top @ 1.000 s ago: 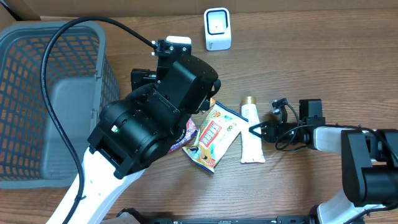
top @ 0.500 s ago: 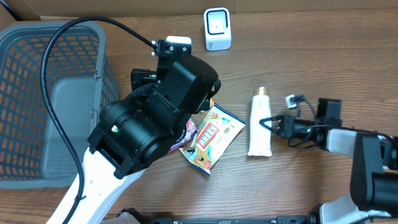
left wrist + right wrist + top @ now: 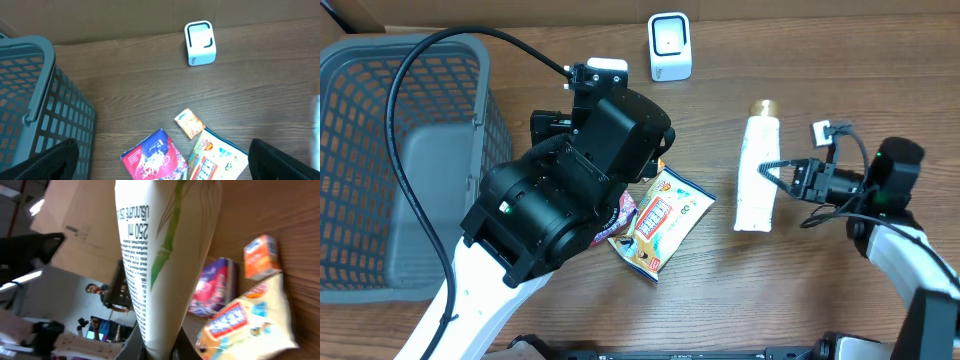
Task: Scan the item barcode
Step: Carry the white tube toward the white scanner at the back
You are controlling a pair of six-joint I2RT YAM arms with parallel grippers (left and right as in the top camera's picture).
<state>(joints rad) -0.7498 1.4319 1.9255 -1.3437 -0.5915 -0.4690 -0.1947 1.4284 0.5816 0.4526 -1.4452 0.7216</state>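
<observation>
**Overhead view.** We see the left arm [image 3: 570,200] filling mid-table. Its left gripper [image 3: 162,150] is spread wide over the snack packet [image 3: 660,215] and holds nothing. The tube [image 3: 757,150], the item to scan, is well to the right, its long axis running near to far with the gold cap [image 3: 761,107] at the far end. The scanner [image 3: 669,45] stands farther back, to the tube's left. The right gripper [image 3: 780,172] pinches the tube's right edge, so we judge the right arm the carrier.
</observation>
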